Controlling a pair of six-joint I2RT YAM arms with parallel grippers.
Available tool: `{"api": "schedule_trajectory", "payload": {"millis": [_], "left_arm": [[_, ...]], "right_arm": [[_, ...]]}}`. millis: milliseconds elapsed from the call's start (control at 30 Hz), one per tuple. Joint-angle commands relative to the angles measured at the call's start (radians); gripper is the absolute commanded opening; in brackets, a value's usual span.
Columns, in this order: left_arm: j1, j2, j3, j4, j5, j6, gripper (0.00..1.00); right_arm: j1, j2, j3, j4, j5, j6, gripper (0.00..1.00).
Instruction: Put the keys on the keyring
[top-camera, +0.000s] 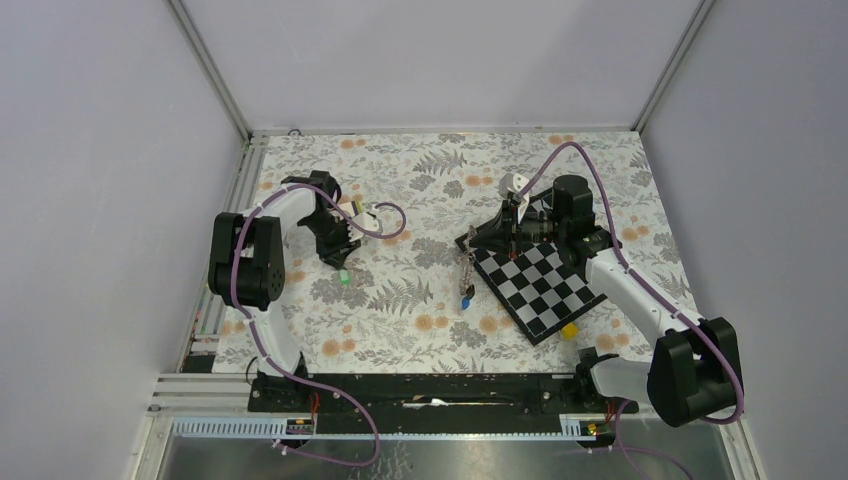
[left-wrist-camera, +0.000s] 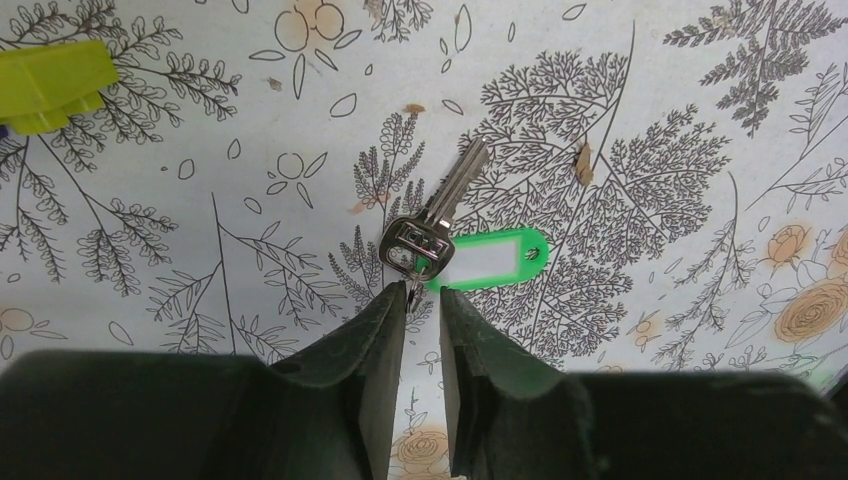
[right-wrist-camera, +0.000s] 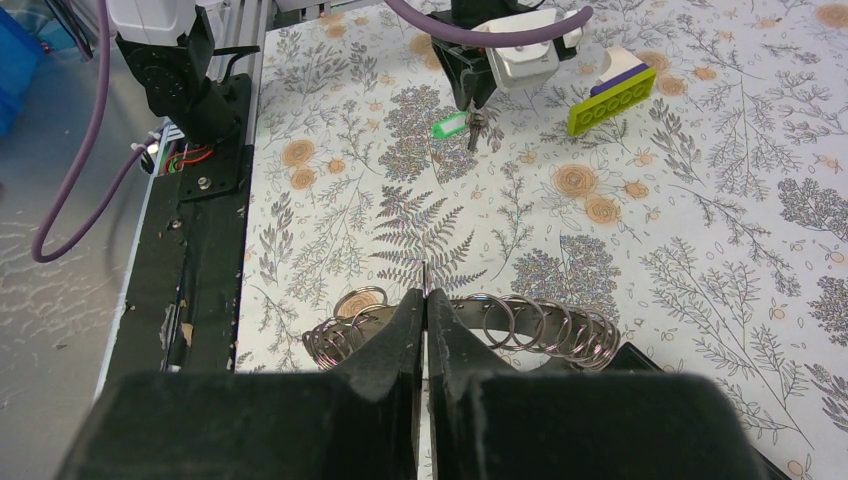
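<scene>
Landmark: checkered board (top-camera: 545, 285), lying askew on R half of floral bench (top-camera: 420, 330). R tool (right-wrist-camera: 425, 300) sits at board's far-L corner, pointing away from it. Jaws pressed together w/ a thin sliver of metal poking up betw. the tips, so it has hold of the keyring (right-wrist-camera: 540, 325). Ring loops run in a row across and behind the tips. From above, the chain trails off board's L corner toward the near edge. Can't tell if that stretch hangs or lies on the bench. Blue key (top-camera: 466, 298) at chain's near end, just L of board's L edge, apart from it. L tool (left-wrist-camera: 425, 305) well L of board, angled down over the bench. Jaws a narrow slit apart, bench pattern visible in the gap. Green key (left-wrist-camera: 418, 243) lies flat, well L of board, head just beyond the tool tips, blade pointing away, green tag off to one side. Its small ring meets one tip; can't tell if it's pinched. Lime brick (right-wrist-camera: 610, 100) on bench, far L of board, near L arm. Small yellow block (top-camera: 568, 331) against board's near-R edge.
</scene>
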Motion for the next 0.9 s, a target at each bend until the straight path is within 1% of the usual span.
{"api": "schedule_trajectory", "payload": {"millis": [0,167,533,600,733,867], "left_arm": [[0.005,0.007,0.012,-0.012,-0.006,0.001,0.24],[0.005,0.017,0.015,-0.011,-0.009,-0.005,0.15],[0.006,-0.008,0.023,-0.012,-0.004,-0.023,0.06],[0.005,-0.014,0.023,-0.012,-0.004,-0.025,0.07],[0.005,-0.01,0.023,-0.011,-0.017,-0.027,0.17],[0.006,-0.009,0.027,-0.011,-0.028,-0.029,0.21]], "right_arm": [[-0.006,0.001,0.005,0.059,-0.043,0.007,0.0],[-0.006,-0.001,0.004,0.061,-0.043,0.008,0.0],[-0.006,-0.002,0.003,0.066,-0.043,0.014,0.0],[-0.006,-0.004,0.003,0.067,-0.043,0.014,0.0],[-0.006,-0.005,0.003,0.067,-0.041,0.014,0.0],[-0.006,-0.005,0.003,0.067,-0.04,0.014,0.0]]}}
